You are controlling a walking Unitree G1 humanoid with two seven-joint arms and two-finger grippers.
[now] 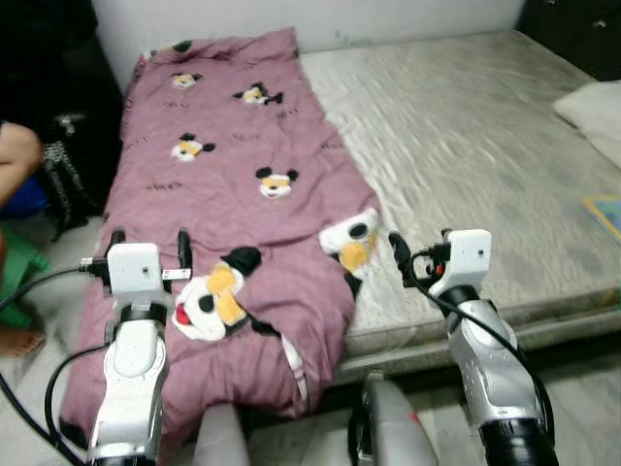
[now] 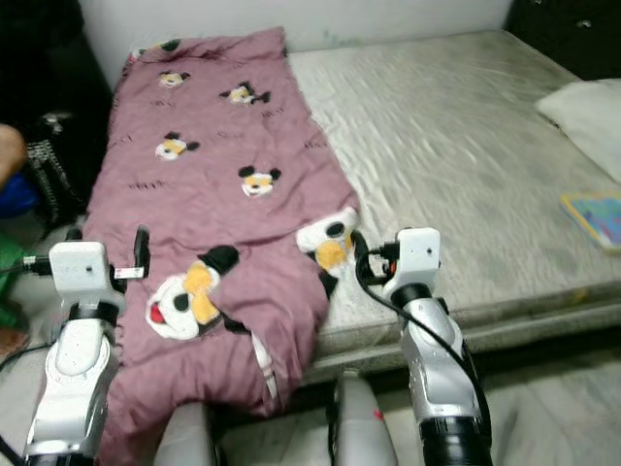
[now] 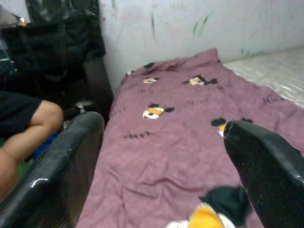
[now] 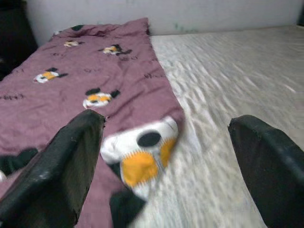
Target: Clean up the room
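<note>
Mauve cartoon-print blanket (image 1: 233, 184) covers the grey mattress (image 1: 466, 146)'s left side; left hand (image 1: 150, 243) and right hand (image 4: 166, 156) gape, empty.

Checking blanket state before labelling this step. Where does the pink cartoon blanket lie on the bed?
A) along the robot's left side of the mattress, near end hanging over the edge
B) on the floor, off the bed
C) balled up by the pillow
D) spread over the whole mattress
A: the pink blanket covers only the left strip of the mattress, its near end draping over the front edge between the open left gripper and open right gripper.
</note>
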